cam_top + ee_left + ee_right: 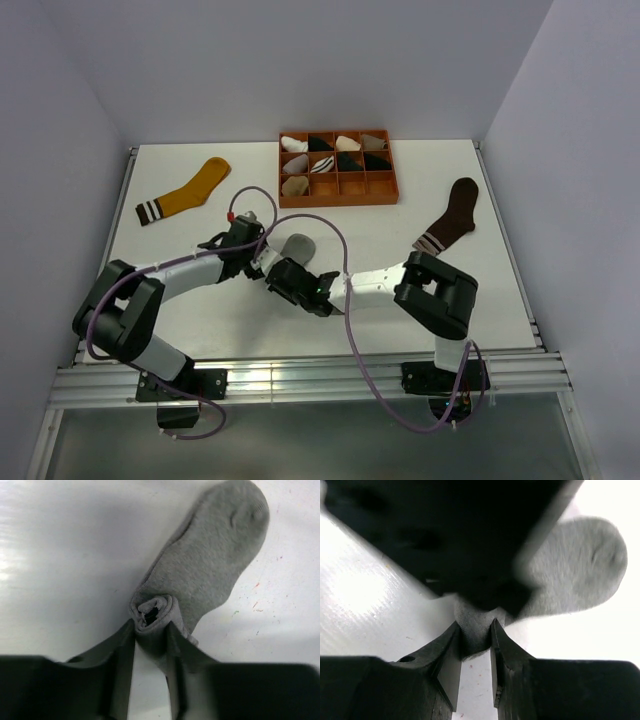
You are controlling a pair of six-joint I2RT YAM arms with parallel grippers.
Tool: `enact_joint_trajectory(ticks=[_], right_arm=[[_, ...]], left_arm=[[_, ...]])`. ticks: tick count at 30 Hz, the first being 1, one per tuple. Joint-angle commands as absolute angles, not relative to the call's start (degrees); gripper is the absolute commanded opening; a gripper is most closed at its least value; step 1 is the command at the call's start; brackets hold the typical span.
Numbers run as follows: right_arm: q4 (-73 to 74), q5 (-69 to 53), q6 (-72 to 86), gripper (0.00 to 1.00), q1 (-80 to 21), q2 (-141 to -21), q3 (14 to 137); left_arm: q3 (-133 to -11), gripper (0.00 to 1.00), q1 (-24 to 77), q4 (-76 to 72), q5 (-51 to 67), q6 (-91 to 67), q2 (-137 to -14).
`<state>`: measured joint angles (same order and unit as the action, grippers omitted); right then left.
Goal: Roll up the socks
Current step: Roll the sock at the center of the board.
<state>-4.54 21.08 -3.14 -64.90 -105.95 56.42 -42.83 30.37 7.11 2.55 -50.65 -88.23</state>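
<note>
Left wrist view, left hand (151, 630) pinching rolled cuff of grey sock (215, 555), toe flat on surface (60, 555), right wrist view, right hand (475, 630) clamping same fabric, roll hidden, overhead only, mustard sock (190, 193), brown sock (452, 222) well apart

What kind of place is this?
Probably a robot test bench in a lab, not a bedroom: a white table boxed in by plain walls, a left arm and a right arm bolted at its edge, and an orange tray of sock bundles.
</note>
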Motion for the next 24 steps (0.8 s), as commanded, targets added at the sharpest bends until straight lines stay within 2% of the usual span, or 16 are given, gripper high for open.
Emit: enact_joint_trajectory(ticks=[1,3,4,9,10,17,24], right_arm=[[7.2,8.8,-0.1,0.00,-61.6,-107.4,55.8],[8.5,6.6,-0.1,0.00,-60.5,-106.2,56.5],[8.9,4.9,-0.1,0.00,-60.1,-106.0,56.8],[11.0,2.3,0.6,0.00,-58.9,-105.1,57.9],[11.2,2.1,0.7,0.00,-58.9,-105.3,58.1],[14.8,-9.6,2.0,0.00,-56.1,-105.0,61.0],[23.9,-21.5,0.8,0.00,-49.8,-107.3,70.0]], left_arm=[[-41.2,0.36,29.4,13.2,-1.7,-49.8,-83.7],[-40.5,0.41,28.0,13.1,-2.4,-51.1,-82.4],[-40.2,0.46,27.4,13.1,-2.5,-51.5,-81.9],[-38.8,0.57,24.1,11.9,-2.3,-54.1,-79.3],[-38.6,0.62,23.7,11.8,-2.3,-54.5,-78.8],[-35.1,0.64,21.4,8.2,-1.6,-56.2,-74.7],[-29.3,0.63,21.6,3.3,3.9,-54.8,-69.6]])
